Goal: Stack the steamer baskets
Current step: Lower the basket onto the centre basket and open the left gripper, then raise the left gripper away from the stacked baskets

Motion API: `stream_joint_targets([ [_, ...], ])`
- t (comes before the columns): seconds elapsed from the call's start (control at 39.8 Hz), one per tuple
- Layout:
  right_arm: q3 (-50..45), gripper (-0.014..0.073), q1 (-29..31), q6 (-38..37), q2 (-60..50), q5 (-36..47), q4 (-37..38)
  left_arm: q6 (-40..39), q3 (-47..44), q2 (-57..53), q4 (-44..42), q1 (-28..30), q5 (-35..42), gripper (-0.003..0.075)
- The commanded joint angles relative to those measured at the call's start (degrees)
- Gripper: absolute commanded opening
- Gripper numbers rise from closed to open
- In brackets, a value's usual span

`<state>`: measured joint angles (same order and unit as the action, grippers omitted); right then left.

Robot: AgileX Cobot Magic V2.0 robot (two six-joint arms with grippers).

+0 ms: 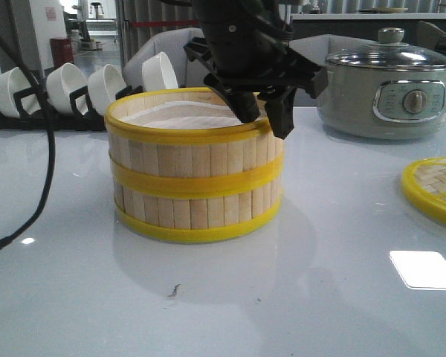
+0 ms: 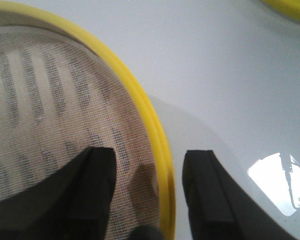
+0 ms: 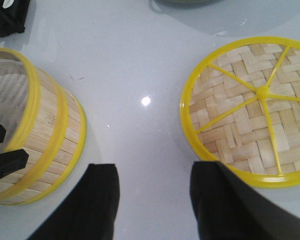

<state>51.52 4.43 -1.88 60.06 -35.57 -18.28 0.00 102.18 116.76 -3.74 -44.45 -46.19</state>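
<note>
Now, step: steamer baskets stacked mid-table.
Left gripper: parted astride the top rim, gripping nothing.
Right gripper: spread, empty.
Next: probably lift left clear.

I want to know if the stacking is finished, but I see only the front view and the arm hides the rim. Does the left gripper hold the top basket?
Observer: No. The left gripper is open, with one finger inside the top basket, one outside, and the yellow rim between them.
Operator: Where is the right gripper?
Observer: The right gripper is open and empty, above bare table between the stack and the woven lid.
Operator: Is anything inside the top basket?
Observer: In the part the left wrist view shows, only the pale mesh liner, with slats showing through.
</note>
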Motion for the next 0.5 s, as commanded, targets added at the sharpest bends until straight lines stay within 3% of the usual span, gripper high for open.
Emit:
stream_joint_targets([
  [0.0, 2.17, 0.0445, 0.17, -0.03, -0.73, 3.29, -1.17, 0.00, 2.05, -3.38, -1.07, -0.46, 1.86, 0.0415],
  [0.2, 2.17, 0.0445, 0.17, -0.03, -0.73, 2.83, -1.17, -3.01, 4.19, -3.73, -5.85, -0.46, 0.98, 0.0415],
  [0.48, 2.17, 0.0445, 0.17, -0.03, -0.73, 2.43, -1.17, -4.74, 14.46, -3.95, -7.23, -0.46, -3.93, 0.0415],
])
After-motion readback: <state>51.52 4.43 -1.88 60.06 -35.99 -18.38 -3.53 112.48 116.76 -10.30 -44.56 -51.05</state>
